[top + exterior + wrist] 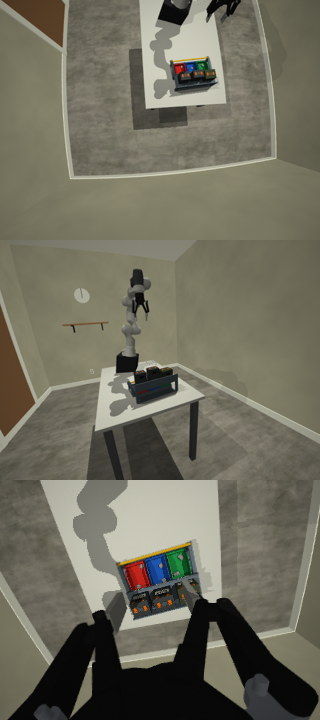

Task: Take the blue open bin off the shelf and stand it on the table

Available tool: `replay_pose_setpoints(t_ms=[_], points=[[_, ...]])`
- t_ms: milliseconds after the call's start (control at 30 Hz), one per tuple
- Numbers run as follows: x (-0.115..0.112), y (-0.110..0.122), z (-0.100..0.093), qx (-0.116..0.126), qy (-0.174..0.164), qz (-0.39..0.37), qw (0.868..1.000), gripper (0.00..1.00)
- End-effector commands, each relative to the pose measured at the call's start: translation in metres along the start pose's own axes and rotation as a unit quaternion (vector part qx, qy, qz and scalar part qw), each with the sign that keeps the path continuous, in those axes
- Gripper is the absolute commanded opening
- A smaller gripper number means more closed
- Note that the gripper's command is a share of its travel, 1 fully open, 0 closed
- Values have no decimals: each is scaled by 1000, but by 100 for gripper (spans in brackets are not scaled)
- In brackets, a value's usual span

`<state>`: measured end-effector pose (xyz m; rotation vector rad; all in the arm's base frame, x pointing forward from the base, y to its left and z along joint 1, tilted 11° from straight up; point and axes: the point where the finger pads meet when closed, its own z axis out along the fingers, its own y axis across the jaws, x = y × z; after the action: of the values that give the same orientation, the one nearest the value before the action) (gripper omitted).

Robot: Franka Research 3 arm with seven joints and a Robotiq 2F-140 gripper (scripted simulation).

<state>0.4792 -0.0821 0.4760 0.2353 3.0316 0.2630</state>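
Note:
The blue open bin sits on the grey shelf between the red bin and the green bin. Small grey parts show in the bins. A yellow rail runs along the shelf's robot side. The shelf stands on the white table. My gripper is open and empty, high above the table and well away from the bins. The bin interiors are hidden in the exterior view.
Three dark boxes with orange marks stand in a row beside the bins: one by red, a middle one and an olive one. The arm's black base block stands at the table's far end.

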Motion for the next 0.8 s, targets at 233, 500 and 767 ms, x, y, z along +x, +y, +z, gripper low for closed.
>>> replay_pose_setpoints(t_ms=[233, 500, 767], points=[[9, -1, 9, -2, 5, -3, 1000, 57], [9, -1, 9, -2, 5, -3, 1000, 57], [11, -2, 12, -2, 6, -2, 1000, 57]])
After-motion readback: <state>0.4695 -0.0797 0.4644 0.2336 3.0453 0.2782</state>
